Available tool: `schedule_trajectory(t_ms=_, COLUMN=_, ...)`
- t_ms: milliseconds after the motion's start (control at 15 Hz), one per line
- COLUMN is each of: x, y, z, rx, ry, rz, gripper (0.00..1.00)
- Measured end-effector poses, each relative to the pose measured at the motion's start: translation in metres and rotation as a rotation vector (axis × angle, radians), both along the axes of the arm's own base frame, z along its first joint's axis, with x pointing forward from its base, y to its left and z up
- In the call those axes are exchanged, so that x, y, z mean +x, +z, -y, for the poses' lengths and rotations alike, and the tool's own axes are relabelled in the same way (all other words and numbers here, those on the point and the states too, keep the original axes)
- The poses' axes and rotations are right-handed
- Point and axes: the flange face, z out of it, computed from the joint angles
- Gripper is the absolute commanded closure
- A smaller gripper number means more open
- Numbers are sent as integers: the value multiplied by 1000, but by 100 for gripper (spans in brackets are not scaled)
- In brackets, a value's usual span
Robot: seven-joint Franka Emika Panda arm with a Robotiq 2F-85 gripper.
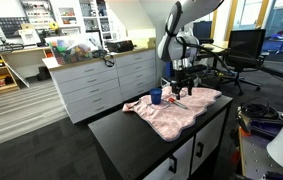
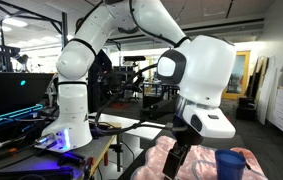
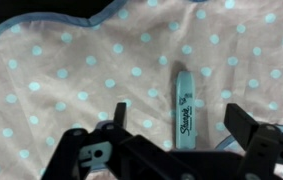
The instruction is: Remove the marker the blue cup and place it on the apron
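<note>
Marker (image 3: 186, 105), a slim pale-blue plastic pen with black lettering, lies flat between the spread black fingers (image 3: 121, 118) of the gripper (image 3: 177, 115), with a gap on each side. It rests on the apron (image 3: 61, 70), a pale pink cloth with light-blue dots. In an exterior view, the small dark blue cylindrical cup (image 1: 156, 97) stands on the cloth near the gripper.
</note>
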Motion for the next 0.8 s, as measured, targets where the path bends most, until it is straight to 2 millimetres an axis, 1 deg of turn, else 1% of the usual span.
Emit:
schedule_trajectory(t_ms=400, x=0, y=1, z=2, rx=-1, ry=-2, rz=2, gripper=0)
schedule_trajectory(t_ms=800, x=4, y=6, z=5, rx=-9, ry=-3, rz=14, gripper=0)
